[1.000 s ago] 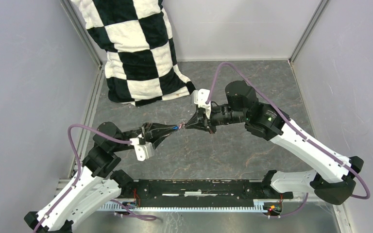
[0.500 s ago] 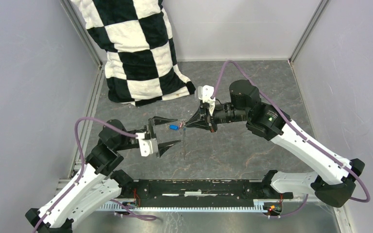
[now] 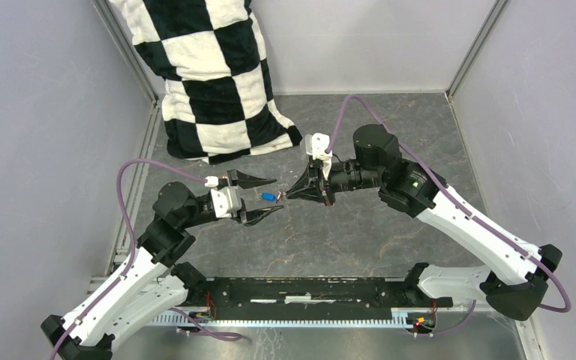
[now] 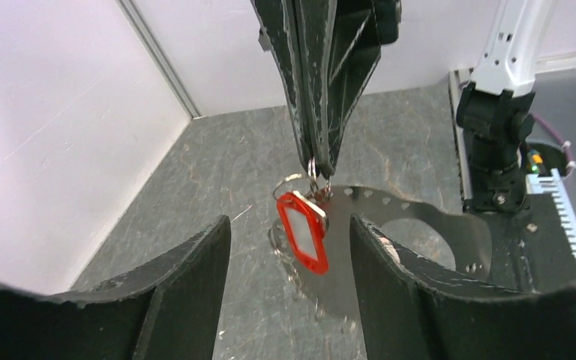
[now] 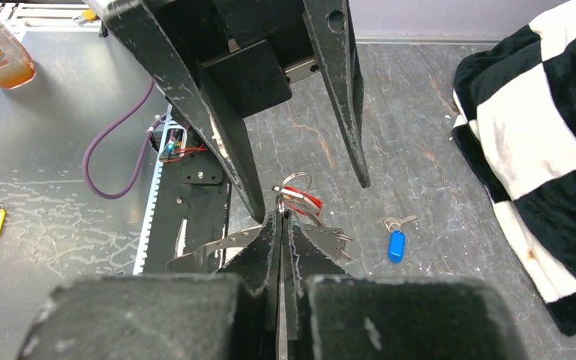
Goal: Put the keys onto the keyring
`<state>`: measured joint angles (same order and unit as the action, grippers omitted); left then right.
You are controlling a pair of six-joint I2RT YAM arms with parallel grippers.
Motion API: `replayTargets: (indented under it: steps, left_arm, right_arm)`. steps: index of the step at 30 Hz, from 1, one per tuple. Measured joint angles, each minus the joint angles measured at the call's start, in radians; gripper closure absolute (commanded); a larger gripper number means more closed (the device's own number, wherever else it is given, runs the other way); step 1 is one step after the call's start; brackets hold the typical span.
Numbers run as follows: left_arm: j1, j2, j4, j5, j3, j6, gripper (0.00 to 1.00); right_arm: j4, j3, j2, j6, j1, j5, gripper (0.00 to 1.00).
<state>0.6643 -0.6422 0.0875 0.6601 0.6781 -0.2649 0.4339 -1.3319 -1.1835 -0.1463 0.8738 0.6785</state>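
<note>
i see my left gripper (image 3: 277, 195) spread wide with the blue key (image 3: 269, 196) lying on the table (image 3: 390, 120) between its fingers from above, and just right of that my right gripper (image 3: 288, 195) clamped on the keyring (image 4: 294, 180), the red key (image 4: 302, 231) dangling under it.

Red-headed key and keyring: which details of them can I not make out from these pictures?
1. Left wrist view: the pinched part of the thin grey metal keyring; the shut right gripper covers it.
2. Right wrist view: the keyring's lower part, hidden behind that gripper.
3. Top external view: the keyring is too thin to see; the red plastic-headed key is only a speck.
</note>
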Motion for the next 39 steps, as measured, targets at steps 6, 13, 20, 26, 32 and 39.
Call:
replayTargets:
  steps: [6, 13, 20, 26, 32, 39]
  left_arm:
    - [0.0, -0.006, 0.061, 0.034, -0.006, 0.068, 0.48]
    - [0.0, -0.014, 0.047, 0.048, -0.006, 0.029, 0.53]
    - [0.0, -0.015, 0.04, 0.019, -0.01, -0.022, 0.76]
    - [0.0, -0.016, 0.041, -0.022, -0.01, -0.053, 0.93]
    - [0.001, 0.018, 0.036, -0.05, -0.016, -0.136, 0.98]
    - [0.006, 0.087, 0.033, -0.053, -0.068, -0.334, 0.97]
  right_arm:
    - [-0.002, 0.005, 0.0, 0.003, 0.0, 0.002, 1.0]
    - [-0.007, 0.005, 0.0, 0.004, 0.0, 0.002, 1.0]
    - [-0.007, 0.005, 0.0, 0.011, -0.002, 0.003, 1.0]
    - [-0.007, 0.005, 0.0, 0.012, -0.005, 0.002, 1.0]
    - [-0.011, 0.005, 0.0, 0.014, -0.013, 0.002, 1.0]
    - [-0.054, 0.014, 0.0, 0.055, -0.026, 0.004, 1.0]
